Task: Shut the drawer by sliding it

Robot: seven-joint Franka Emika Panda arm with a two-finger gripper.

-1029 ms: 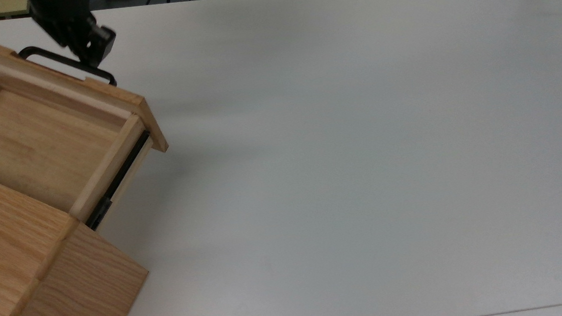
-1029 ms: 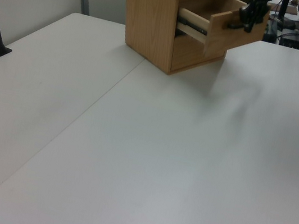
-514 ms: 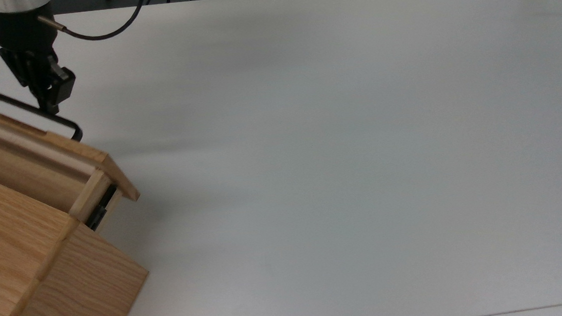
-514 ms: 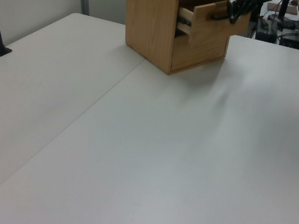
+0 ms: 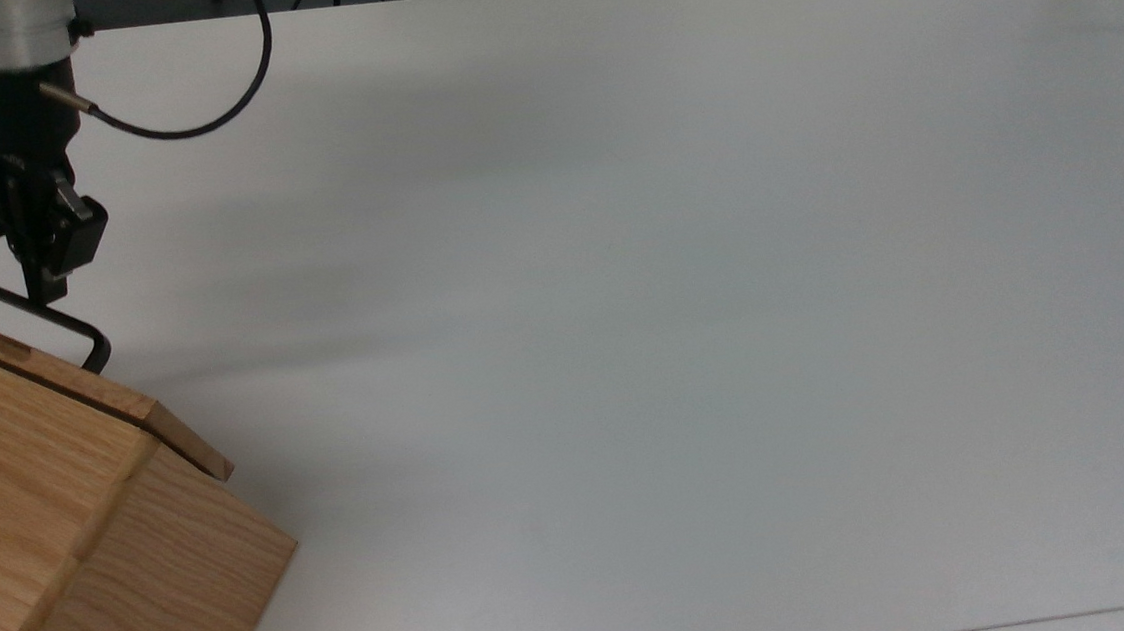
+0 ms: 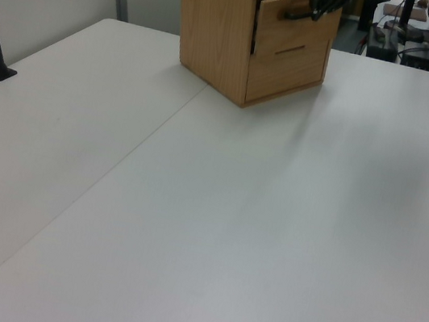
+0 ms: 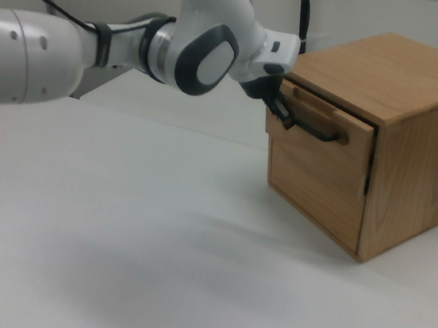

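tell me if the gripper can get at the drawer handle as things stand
Probably yes. The gripper is already right at the black handle of the drawer, on its front side, and the white table around it lies bare, so nothing blocks the way.

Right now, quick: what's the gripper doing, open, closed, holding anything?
Gripper: at the drawer's handle; it is closed, likely gripping the bar. The drawer sits almost fully in.

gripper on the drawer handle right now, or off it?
Touching. In the top view the gripper tip meets the black bar of the handle with no gap; the right view agrees, with the gripper at the handle's end on the drawer.
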